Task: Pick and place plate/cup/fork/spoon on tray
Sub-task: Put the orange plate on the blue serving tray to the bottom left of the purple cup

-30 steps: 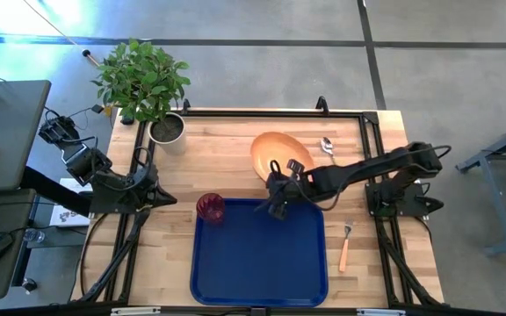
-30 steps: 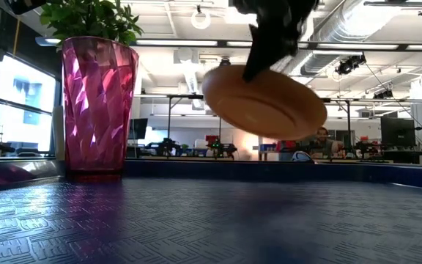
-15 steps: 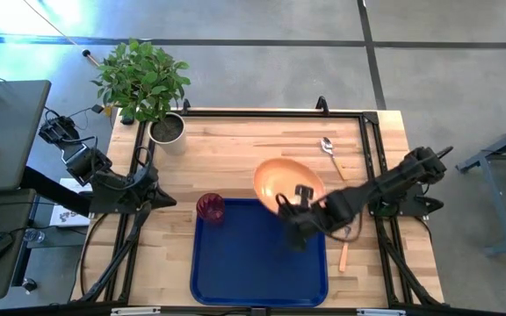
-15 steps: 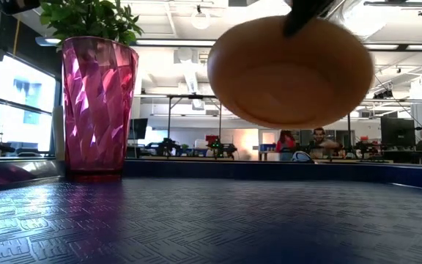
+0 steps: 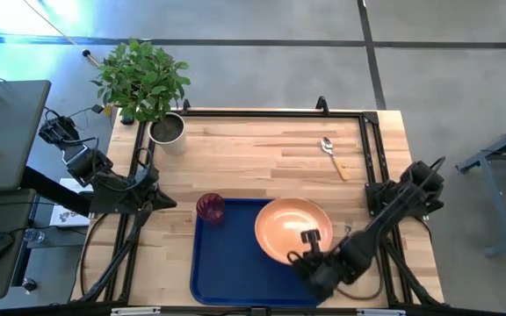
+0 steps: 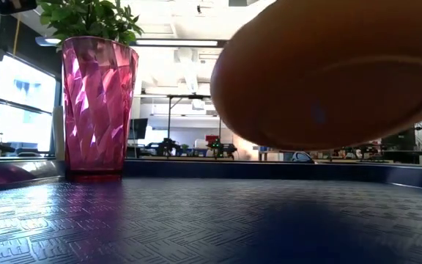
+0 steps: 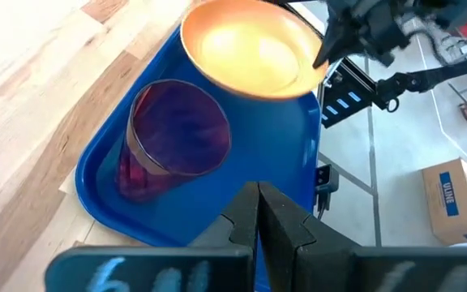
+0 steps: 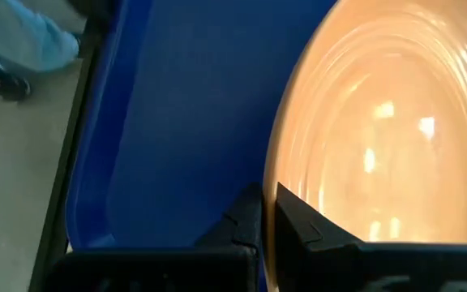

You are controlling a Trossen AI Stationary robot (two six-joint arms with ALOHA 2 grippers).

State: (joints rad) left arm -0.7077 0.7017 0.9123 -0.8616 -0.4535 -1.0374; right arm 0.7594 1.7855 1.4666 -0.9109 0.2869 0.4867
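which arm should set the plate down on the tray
The right. The right gripper already grips the plate by its rim, above the tray. The left gripper waits shut at the table's left edge.

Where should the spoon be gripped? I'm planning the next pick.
Grip the spoon across its narrow handle, coming straight down from above. It lies flat on the bare table, bowl toward the far edge, clear of other things; the rounded bowl gives fingers little hold.

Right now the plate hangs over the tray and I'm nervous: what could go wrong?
1. The right pincer grips the round orange plate only at its rim, tilted above the flat blue tray; it may slip.
2. The dark-red tumbler stands nearby on the tray; a sideways swing could knock it.
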